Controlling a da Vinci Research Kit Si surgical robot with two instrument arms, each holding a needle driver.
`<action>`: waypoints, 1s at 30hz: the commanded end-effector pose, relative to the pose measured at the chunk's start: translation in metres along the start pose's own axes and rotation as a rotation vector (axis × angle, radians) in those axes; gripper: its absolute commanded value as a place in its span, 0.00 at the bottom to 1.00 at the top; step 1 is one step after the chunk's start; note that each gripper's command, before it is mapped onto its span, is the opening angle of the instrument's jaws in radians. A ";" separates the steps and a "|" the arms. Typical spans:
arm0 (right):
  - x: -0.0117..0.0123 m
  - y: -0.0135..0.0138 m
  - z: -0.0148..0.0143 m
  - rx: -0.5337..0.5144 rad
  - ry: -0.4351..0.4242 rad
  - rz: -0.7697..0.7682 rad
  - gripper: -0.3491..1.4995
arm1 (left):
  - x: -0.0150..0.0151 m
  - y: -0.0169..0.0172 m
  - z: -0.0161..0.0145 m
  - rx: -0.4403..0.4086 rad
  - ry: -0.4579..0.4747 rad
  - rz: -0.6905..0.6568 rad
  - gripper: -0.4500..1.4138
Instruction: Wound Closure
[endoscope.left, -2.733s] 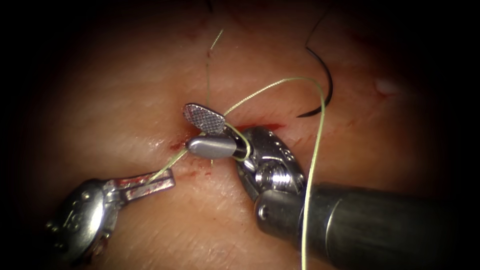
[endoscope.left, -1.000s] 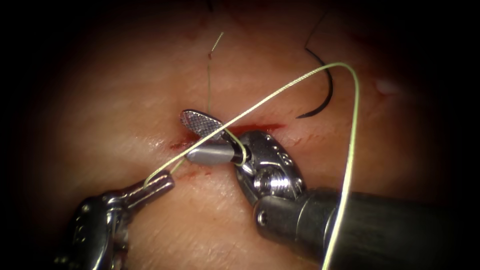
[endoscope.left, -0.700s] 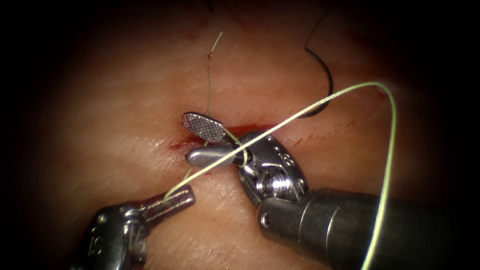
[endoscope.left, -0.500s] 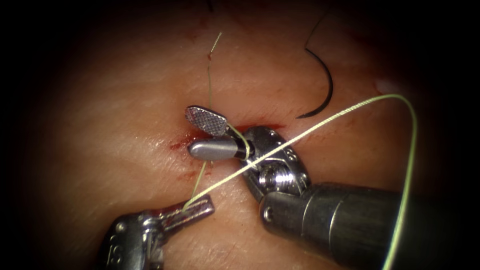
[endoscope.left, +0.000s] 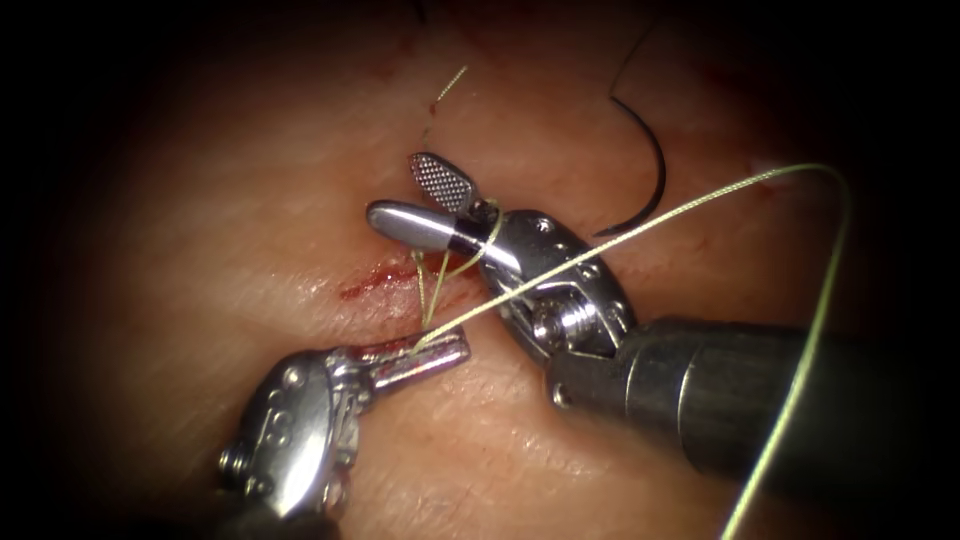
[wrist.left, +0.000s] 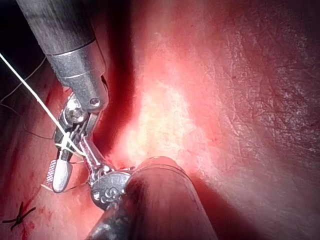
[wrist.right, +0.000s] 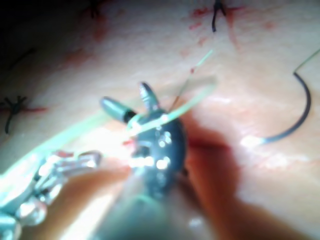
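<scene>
Since the earlier frames the right claw (endoscope.left: 432, 202) has lifted away from the cut (endoscope.left: 385, 278) toward the upper part of the endoscope view, and the left claw (endoscope.left: 432, 357) has slid in rightward to sit just below the cut; the long sweep of thread (endoscope.left: 640, 222) has swung out over the right claw's wrist and down the right side. Right claw is spread, its two jaws apart with nothing between the tips, while thread is looped around their base near the hinge; two strands run from that loop down to the tissue (endoscope.left: 250, 230) at the cut. Left claw is pressed together, pinching the thread where the strands meet just below the cut; from there the thread rises across the right tool's wrist and curves round to the right. Needle (endoscope.left: 652, 180) lies free on the tissue on the right side of the cut, well apart from both claws, held by neither; I cannot tell whether its tip enters the tissue. Red fluid (endoscope.left: 365, 285) marks the cut's edges; a short thread end (endoscope.left: 450, 85) sits above the right claw.
</scene>
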 end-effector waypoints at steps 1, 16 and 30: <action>-0.0004 0.0007 0.0011 -0.039 -0.008 -0.010 0.88 | -0.0007 -0.0008 0.0004 0.001 -0.003 -0.003 0.00; -0.0048 0.0064 0.0036 -0.290 -0.121 -0.019 0.90 | 0.0000 -0.0043 0.0013 -0.004 -0.032 0.033 0.00; -0.0064 0.0054 0.0092 -0.271 -0.290 0.011 0.90 | 0.0000 -0.0041 0.0016 0.000 -0.043 0.038 0.00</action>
